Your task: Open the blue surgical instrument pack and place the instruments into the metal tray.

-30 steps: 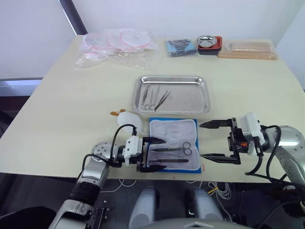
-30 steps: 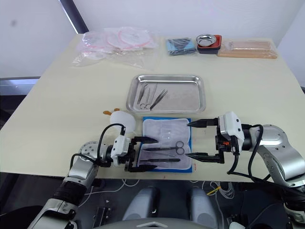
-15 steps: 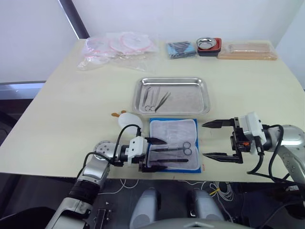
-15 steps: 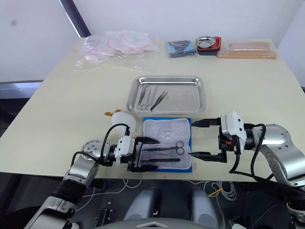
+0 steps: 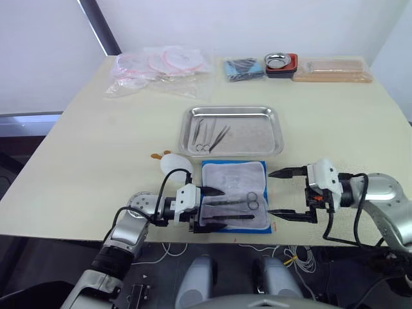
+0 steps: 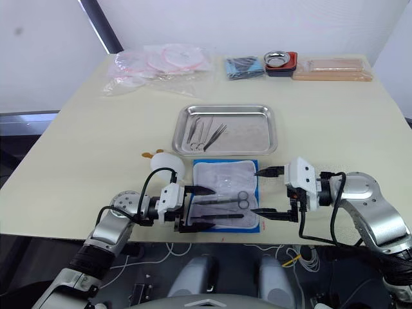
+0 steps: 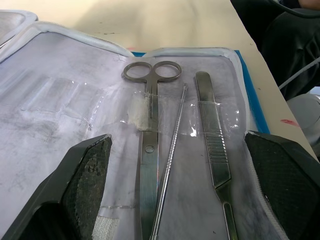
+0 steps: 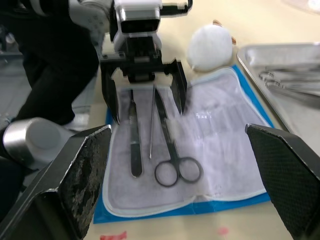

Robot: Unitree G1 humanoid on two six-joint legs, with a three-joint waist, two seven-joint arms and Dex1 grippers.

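Over the near left edge of the open blue pack (image 5: 234,196), the left gripper (image 5: 214,208) is hovering with its fingers spread wide, straddling the tools lying on the pack's pale lining. Between those fingers are lying the scissors (image 7: 149,148), a thin probe (image 7: 171,159) and a flat handle (image 7: 213,155), side by side under clear sleeves. Just off the pack's right edge, the right gripper (image 5: 288,193) is hanging with its fingers also spread wide, holding nothing. Just off the pack's far left corner, a white puff (image 5: 174,165) is sitting. Just beyond the pack's far edge, the metal tray (image 5: 274,134) is holding a few tools (image 5: 209,134) at its left end.
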